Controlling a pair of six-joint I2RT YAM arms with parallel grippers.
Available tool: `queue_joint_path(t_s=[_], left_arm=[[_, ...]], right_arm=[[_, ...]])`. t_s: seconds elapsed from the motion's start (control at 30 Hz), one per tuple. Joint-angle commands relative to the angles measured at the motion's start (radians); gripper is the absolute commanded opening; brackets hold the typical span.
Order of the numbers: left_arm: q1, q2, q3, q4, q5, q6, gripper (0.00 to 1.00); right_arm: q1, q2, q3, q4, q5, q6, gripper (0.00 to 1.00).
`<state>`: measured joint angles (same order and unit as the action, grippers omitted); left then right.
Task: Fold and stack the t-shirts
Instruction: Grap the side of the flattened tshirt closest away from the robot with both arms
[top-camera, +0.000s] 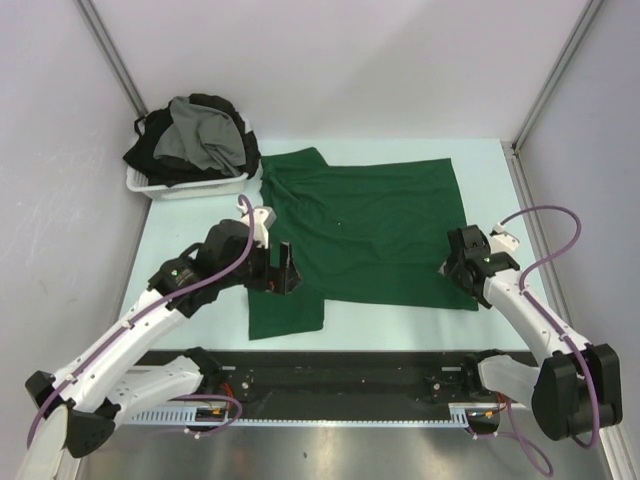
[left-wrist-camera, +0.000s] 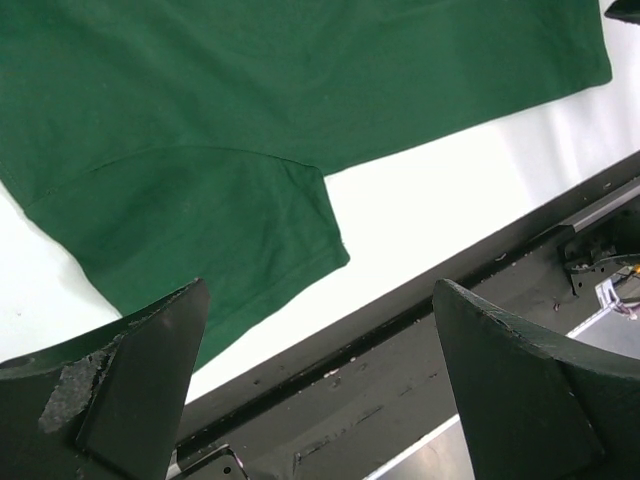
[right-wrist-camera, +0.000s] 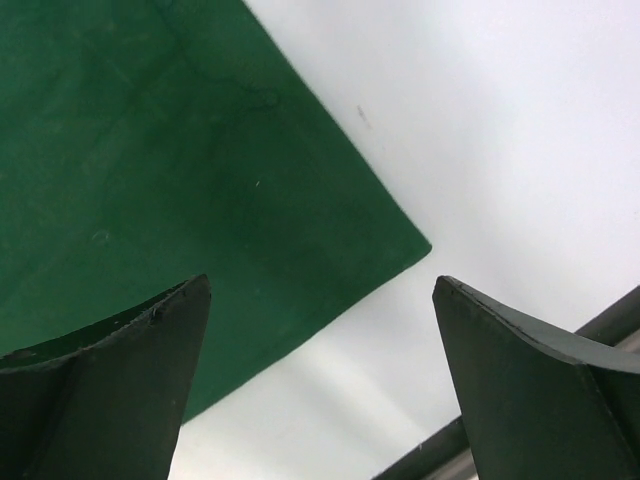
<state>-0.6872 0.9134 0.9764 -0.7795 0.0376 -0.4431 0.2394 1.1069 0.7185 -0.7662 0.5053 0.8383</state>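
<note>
A dark green t-shirt (top-camera: 370, 225) lies spread flat across the middle of the table, with one short sleeve (top-camera: 285, 312) reaching toward the near edge. My left gripper (top-camera: 283, 272) hovers open over that sleeve's upper part, holding nothing. In the left wrist view the sleeve (left-wrist-camera: 200, 230) lies beyond the open left gripper (left-wrist-camera: 318, 290). My right gripper (top-camera: 458, 263) stands open above the shirt's near right corner. The right wrist view shows that corner (right-wrist-camera: 400, 245) just ahead of the empty right gripper (right-wrist-camera: 320, 282). A grey t-shirt (top-camera: 200, 135) and black t-shirts (top-camera: 150, 155) are piled in the basket.
The white plastic basket (top-camera: 190, 188) stands at the back left of the table, touching the green shirt's far left sleeve. A black rail (top-camera: 350, 365) runs along the near edge between the arm bases. Walls close in the left, back and right sides.
</note>
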Motion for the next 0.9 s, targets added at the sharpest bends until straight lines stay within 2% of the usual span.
queue_joint_path(t_s=[0.0, 0.33, 0.67, 0.87], left_arm=[[-0.024, -0.008, 0.042, 0.019, 0.002, 0.024, 0.99], [-0.038, -0.019, 0.013, 0.023, -0.004, 0.032, 1.00], [-0.044, -0.004, 0.015, 0.019, 0.007, 0.032, 1.00], [-0.049, 0.015, 0.019, 0.029, 0.024, 0.026, 0.99]], right_arm=[[-0.054, -0.039, -0.043, 0.082, 0.047, -0.010, 1.00], [-0.132, -0.077, -0.116, 0.179, -0.057, -0.080, 1.00], [-0.130, -0.206, -0.244, 0.219, -0.126, -0.062, 1.00], [-0.132, -0.134, -0.235, 0.208, -0.119, -0.045, 1.00]])
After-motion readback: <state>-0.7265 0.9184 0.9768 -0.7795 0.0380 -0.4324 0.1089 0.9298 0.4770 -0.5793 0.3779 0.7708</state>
